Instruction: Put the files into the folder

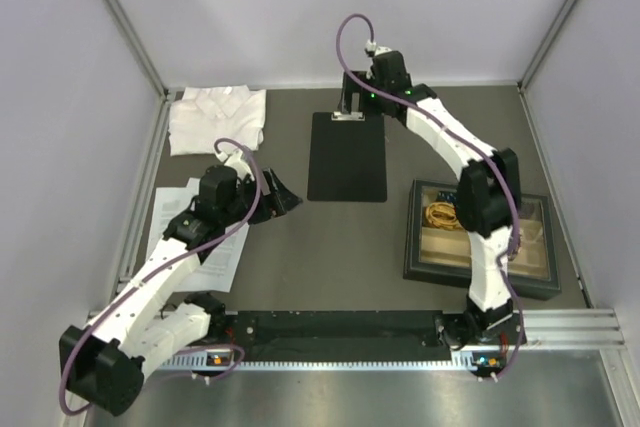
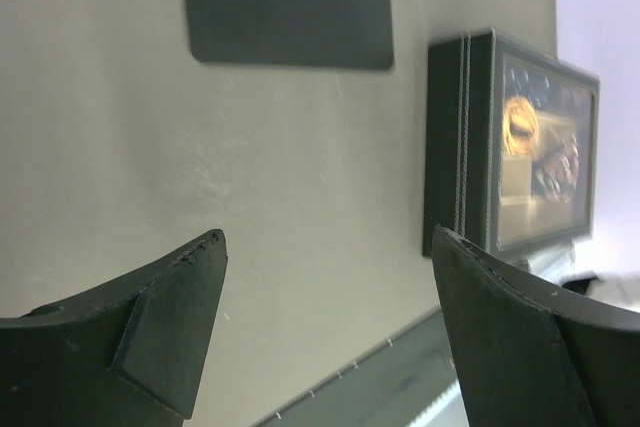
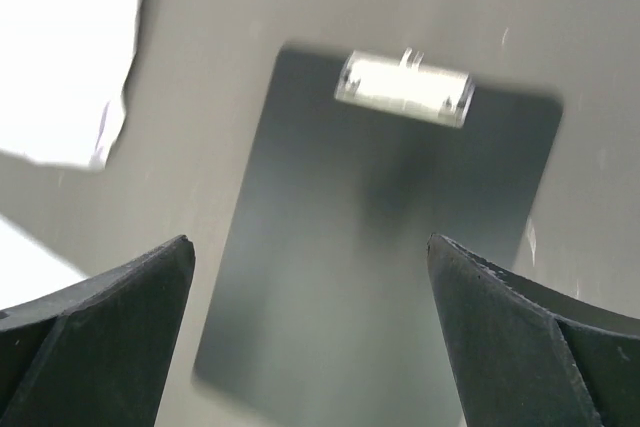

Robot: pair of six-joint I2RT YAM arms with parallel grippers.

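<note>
Black folder [image 1: 347,157] flat on table [image 1: 330,247], silver clip [image 3: 405,89] at far end, right claw [image 3: 310,242] spread above it, empty; files [image 1: 222,259] at left, partly under left arm [image 1: 165,269], left claw [image 2: 328,237] spread, empty; folded shirt [image 1: 217,117] behind, compartment tray [image 1: 480,284] right

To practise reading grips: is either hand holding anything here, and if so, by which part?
Nothing is held. The left hand is open and empty. The right hand is open too, above the black folder.

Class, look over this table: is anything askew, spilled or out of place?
The files lie tilted on the left, their sheets unevenly stacked, while the folder sits square. Nothing looks spilled or damaged.
</note>
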